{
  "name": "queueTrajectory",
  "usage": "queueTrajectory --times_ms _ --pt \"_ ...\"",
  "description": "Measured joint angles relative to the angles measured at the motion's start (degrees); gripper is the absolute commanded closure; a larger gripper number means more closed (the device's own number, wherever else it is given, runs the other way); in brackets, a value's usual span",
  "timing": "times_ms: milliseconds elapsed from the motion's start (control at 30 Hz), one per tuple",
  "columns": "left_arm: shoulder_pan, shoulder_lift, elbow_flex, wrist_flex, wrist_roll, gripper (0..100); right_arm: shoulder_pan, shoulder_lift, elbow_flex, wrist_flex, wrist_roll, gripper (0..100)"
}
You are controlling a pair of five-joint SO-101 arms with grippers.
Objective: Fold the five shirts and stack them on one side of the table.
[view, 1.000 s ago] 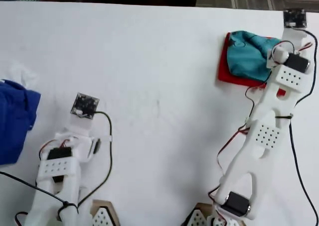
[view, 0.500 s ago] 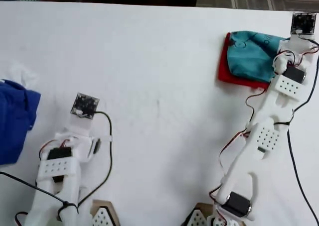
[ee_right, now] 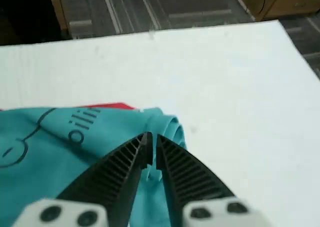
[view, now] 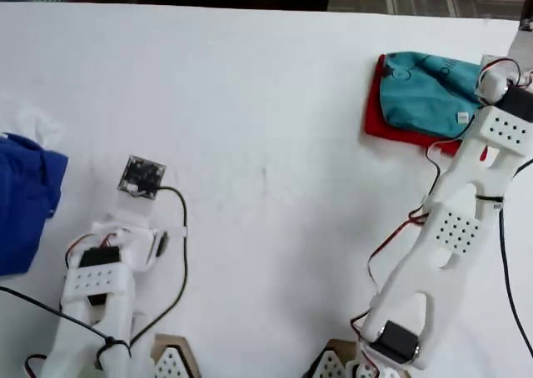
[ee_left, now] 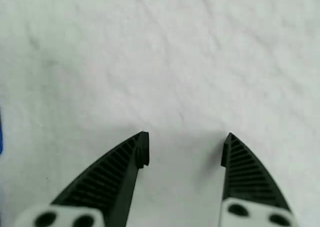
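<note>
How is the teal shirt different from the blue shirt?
The teal shirt lies on a red shirt; the blue shirt lies straight on the table. The teal shirt has the right end effector over its edge; the blue shirt lies apart from the left end effector. Both are soft shirts on the same white table.

The desk (view: 250,87) has a white, matt, faintly creased surface. The teal shirt (view: 420,91), red shirt (view: 372,121) and blue shirt (view: 25,203) are soft matt cloth. The left hand (ee_left: 184,149) and right hand (ee_right: 152,142) have ribbed black matt plastic fingers on smooth white plastic.
</note>
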Motion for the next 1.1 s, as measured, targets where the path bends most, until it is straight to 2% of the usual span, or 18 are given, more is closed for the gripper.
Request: queueTrajectory --times_ms 167,400,567,900,1000,1100 --pt "0.00 0.00 0.00 0.00 0.00 75 0.09 1.23 -0.09 5.01 1.32 97.8" --pt "0.00 0.00 0.00 0.00 0.00 75 0.00 8.97 0.00 0.00 5.45 97.8" --pt "0.00 0.00 0.00 0.00 0.00 75 0.09 13.36 0.00 -10.64 5.54 97.8" --pt "0.00 0.00 0.00 0.00 0.00 75 -1.23 21.19 0.00 -48.35 5.54 97.8" --pt "0.00 0.00 0.00 0.00 0.00 75 -1.49 21.01 -0.09 -51.87 5.54 97.8" --pt "0.00 0.00 0.00 0.00 0.00 75 -1.49 20.75 -0.18 -50.55 5.54 97.7"
